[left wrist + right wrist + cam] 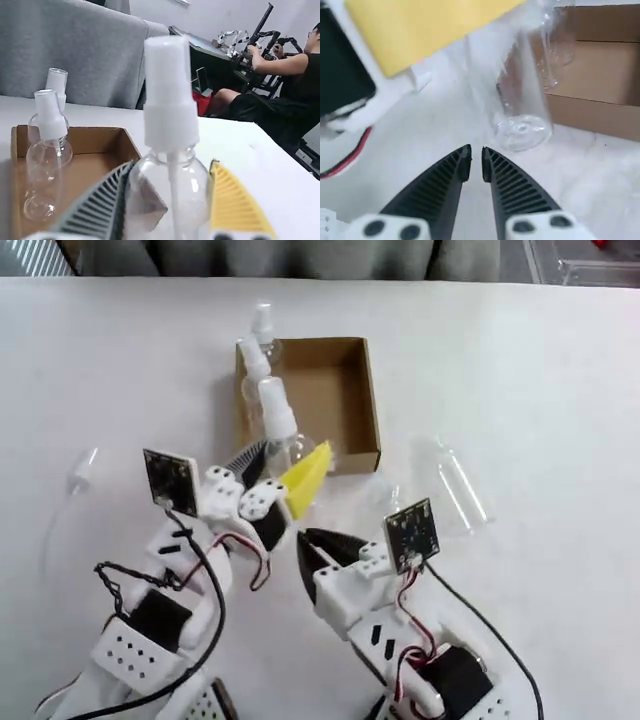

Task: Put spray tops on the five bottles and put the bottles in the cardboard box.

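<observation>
1. Standing upright in the high view, a clear plastic bottle [275, 420] with a white spray top is clamped in the left gripper [290, 455] at the near-left corner of the brown cardboard box [325, 390]. Its long axis is vertical. A second topped bottle [255, 358] stands at the box's left side and a third [263, 322] at its far-left corner. An uncapped bottle [455, 485] lies on its side on the white table [520, 370], right of the box. A loose top [85, 468] with a thin tube lies to the left. The black right gripper [300, 533] is near the held bottle.
2. Left wrist view: the left gripper [172, 165] has one grey ribbed jaw and one yellow ribbed jaw, both pressed to the bottle [170, 125]. A dip tube shows inside. The second bottle [47, 150] stands in the box [95, 150], with the third [56, 80] behind it.
3. Right wrist view: the right gripper [476, 150] is empty, its ribbed jaws nearly together. The bottle's [520, 90] round base is outside the box [600, 75], before its near wall. Whether it touches the table cannot be told.
</observation>
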`<control>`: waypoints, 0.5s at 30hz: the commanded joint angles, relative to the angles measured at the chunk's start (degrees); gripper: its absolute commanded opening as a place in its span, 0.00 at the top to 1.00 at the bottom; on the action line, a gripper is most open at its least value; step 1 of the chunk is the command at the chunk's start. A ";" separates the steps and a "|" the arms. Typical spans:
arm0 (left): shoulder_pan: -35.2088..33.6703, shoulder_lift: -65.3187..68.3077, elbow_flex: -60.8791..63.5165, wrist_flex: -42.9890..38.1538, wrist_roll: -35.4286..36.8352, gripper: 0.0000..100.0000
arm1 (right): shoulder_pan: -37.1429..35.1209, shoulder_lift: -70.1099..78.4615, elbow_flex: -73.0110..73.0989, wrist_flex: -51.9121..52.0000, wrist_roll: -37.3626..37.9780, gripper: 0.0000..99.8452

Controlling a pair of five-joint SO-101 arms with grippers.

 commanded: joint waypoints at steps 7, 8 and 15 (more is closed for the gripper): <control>2.51 -1.98 -3.52 5.10 0.18 0.98 | -3.38 -0.31 2.20 -3.65 0.18 0.98; 3.12 -1.98 -4.75 7.82 0.00 0.98 | -2.59 -0.31 2.37 -4.18 0.18 0.98; 4.26 -2.07 -7.38 16.35 -8.79 0.98 | 4.62 -0.31 2.64 -4.88 0.18 0.98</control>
